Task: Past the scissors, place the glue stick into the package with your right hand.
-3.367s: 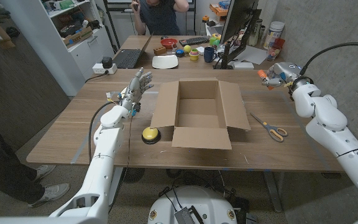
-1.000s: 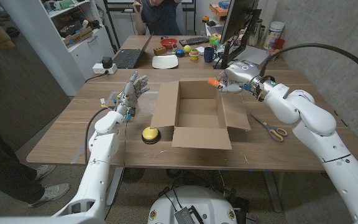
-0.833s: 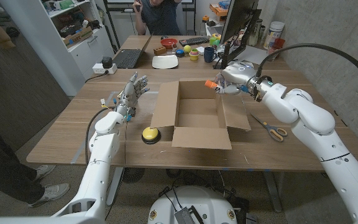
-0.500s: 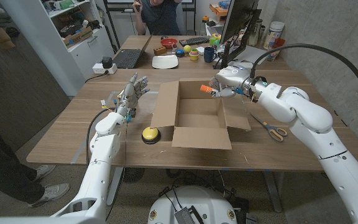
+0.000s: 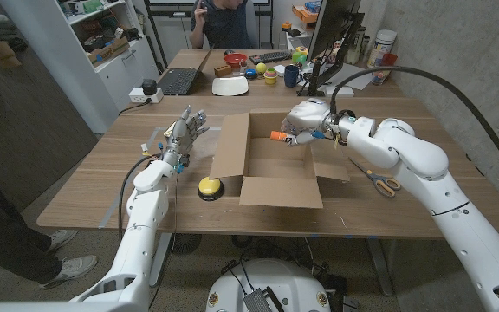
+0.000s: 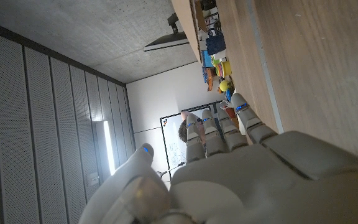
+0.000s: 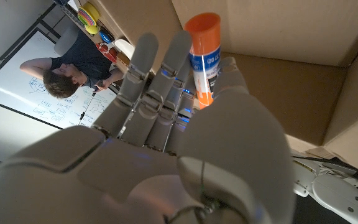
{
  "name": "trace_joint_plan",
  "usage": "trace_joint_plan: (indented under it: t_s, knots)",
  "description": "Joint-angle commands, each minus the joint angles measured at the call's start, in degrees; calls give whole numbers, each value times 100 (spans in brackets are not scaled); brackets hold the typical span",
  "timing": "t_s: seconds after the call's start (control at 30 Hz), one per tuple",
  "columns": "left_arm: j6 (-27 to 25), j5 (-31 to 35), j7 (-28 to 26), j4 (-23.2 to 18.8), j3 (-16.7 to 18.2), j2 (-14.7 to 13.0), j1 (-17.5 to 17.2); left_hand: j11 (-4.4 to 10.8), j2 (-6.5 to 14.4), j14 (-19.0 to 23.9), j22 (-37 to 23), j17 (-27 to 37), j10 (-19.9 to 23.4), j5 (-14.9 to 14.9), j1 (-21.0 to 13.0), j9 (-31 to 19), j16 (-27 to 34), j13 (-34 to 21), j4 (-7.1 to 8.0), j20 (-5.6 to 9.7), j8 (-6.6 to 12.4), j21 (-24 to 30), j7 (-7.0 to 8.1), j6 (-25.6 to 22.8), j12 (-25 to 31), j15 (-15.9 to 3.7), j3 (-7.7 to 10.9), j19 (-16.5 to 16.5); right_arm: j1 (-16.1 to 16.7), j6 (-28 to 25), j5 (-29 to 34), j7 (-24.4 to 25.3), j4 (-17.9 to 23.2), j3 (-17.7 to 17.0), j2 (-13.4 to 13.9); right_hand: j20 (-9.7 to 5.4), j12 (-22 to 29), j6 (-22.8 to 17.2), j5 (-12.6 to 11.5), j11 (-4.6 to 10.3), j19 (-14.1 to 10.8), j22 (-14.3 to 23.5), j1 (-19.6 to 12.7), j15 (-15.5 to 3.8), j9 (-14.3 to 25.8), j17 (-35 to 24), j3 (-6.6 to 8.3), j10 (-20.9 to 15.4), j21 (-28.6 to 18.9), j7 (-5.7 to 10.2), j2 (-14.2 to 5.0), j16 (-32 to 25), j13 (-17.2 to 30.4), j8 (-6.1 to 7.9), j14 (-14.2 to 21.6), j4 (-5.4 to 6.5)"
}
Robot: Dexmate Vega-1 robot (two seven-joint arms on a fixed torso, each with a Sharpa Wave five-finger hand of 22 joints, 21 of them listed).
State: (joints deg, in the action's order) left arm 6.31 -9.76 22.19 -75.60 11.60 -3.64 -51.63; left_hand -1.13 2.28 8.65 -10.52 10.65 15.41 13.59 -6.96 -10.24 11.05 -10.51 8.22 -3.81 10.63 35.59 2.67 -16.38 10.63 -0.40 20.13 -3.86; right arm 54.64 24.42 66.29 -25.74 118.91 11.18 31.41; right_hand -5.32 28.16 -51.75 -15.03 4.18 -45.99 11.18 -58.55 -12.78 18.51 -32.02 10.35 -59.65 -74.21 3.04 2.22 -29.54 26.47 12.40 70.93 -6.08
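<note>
My right hand [image 5: 305, 122] hangs over the open cardboard box [image 5: 277, 159] and holds the glue stick [image 5: 280, 136], its orange cap pointing toward the box's middle. In the right wrist view the glue stick [image 7: 203, 57] stands between my fingers [image 7: 157, 81] with the box's inner wall [image 7: 278, 31] beyond it. The scissors [image 5: 379, 180], with yellow and grey handles, lie on the table right of the box, beside my right forearm. My left hand [image 5: 186, 127] stands upright with its fingers spread, left of the box, holding nothing; the left wrist view shows that hand [image 6: 229, 168] over the wooden tabletop.
A yellow round button [image 5: 209, 186] sits by the box's front left corner. At the table's far side are a laptop [image 5: 178, 81], a white bowl [image 5: 230, 86], small toys, a monitor [image 5: 332, 35] and cups. A person [image 5: 226, 19] sits behind the table.
My right hand has carried the glue stick leftward from beyond the scissors to above the box. My left hand has barely moved.
</note>
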Motion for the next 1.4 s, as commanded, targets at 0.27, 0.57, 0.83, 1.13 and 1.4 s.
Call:
trace_joint_plan:
  t_s: [0.27,0.57,0.83,1.13,1.4]
  knots:
    - [112,-46,146,258,121,23,77,-30,-4,-2,-14,18,-12,30,32,-9,23,-21,-8,-3,30,-13,4,8,46,5,-30,-22,-513,125,161,-381,-497,777,56,-742,25,-89,-45,-32,27,12,-818,-2,57,-49,-33,-64,-78,-23,-849,16,69,50,5,-8]
    - [233,-60,206,482,174,54,154,-12,-7,-8,-14,17,-21,31,38,-8,19,-20,-9,-5,18,-24,6,37,45,-2,-40,-13,-725,234,162,-671,-599,1179,10,-743,47,-164,-50,-35,-4,11,-847,0,82,-88,-54,-125,-109,-35,-855,-9,104,80,69,-14]
    - [307,-76,291,647,217,67,228,-16,-9,-17,-15,16,-45,30,45,-8,13,-19,-8,-3,12,-33,12,55,38,2,-52,-7,-822,297,212,-781,-634,1435,-45,-748,58,-184,-56,-54,-54,10,-889,1,102,-116,-66,-156,-140,-34,-851,-19,138,88,98,-34]
    - [337,-67,325,728,280,57,267,-24,-11,-27,-16,16,-70,27,54,-7,7,-18,-6,-8,3,-42,27,83,34,4,-64,0,-912,348,345,-807,-770,1668,-52,-749,57,-264,-62,-58,-69,-2,-932,8,127,-151,-89,-224,-148,-11,-838,-28,143,117,129,-51]
    - [426,-80,401,934,330,66,345,-15,-13,-25,-17,15,-71,25,63,-7,6,-17,-4,-9,6,-49,24,82,38,1,-75,4,-1064,393,451,-971,-1025,1975,-101,-750,51,-313,-70,-58,-78,-10,-969,10,141,-176,-105,-273,-151,4,-832,-27,140,128,140,-64]
